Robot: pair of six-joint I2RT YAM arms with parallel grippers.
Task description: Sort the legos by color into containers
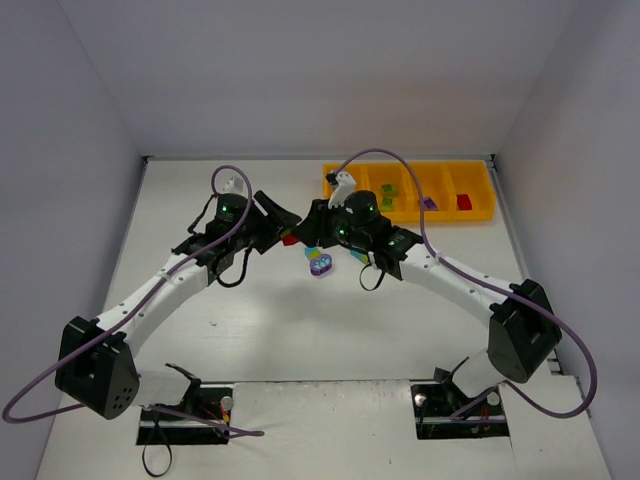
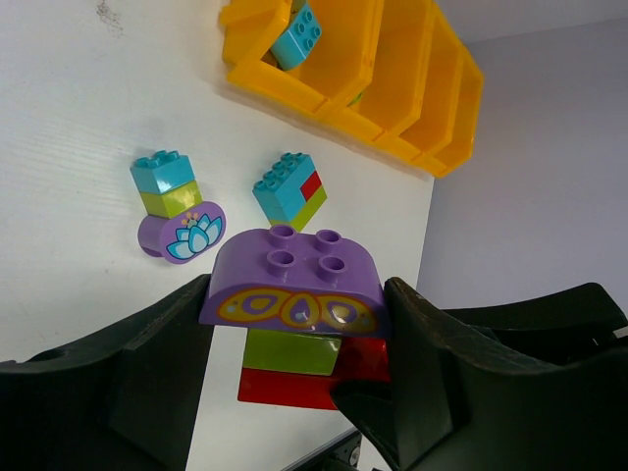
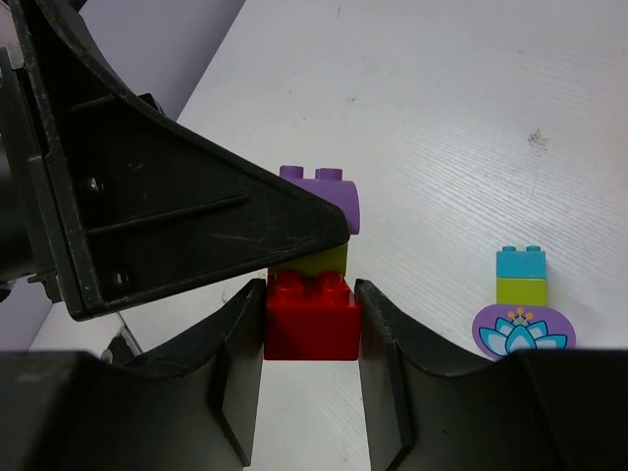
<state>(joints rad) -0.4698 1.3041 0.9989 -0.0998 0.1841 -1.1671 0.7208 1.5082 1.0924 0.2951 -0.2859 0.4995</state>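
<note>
Midway spread, the left gripper [image 2: 294,306] pinches the purple arched brick [image 2: 292,270] that sits atop a lime brick [image 2: 289,351], while the right gripper [image 3: 309,312] presses both fingers against the red brick [image 3: 309,329] beneath. A flower-printed cluster [image 2: 179,211] lies at ten o'clock from the left gripper, the orange-yellow tray [image 2: 257,74] at twelve.

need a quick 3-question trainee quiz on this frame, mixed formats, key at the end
1. True or false: the left gripper is closed on the purple arched brick.
2. Which brick does the right gripper clamp? A teal, B red, C lime.
3. Fill in: in the loose stack, the flower brick joins a lime brick, then a ____ one.
Key: 1 true. 2 B, the red brick. 3 teal.
</note>
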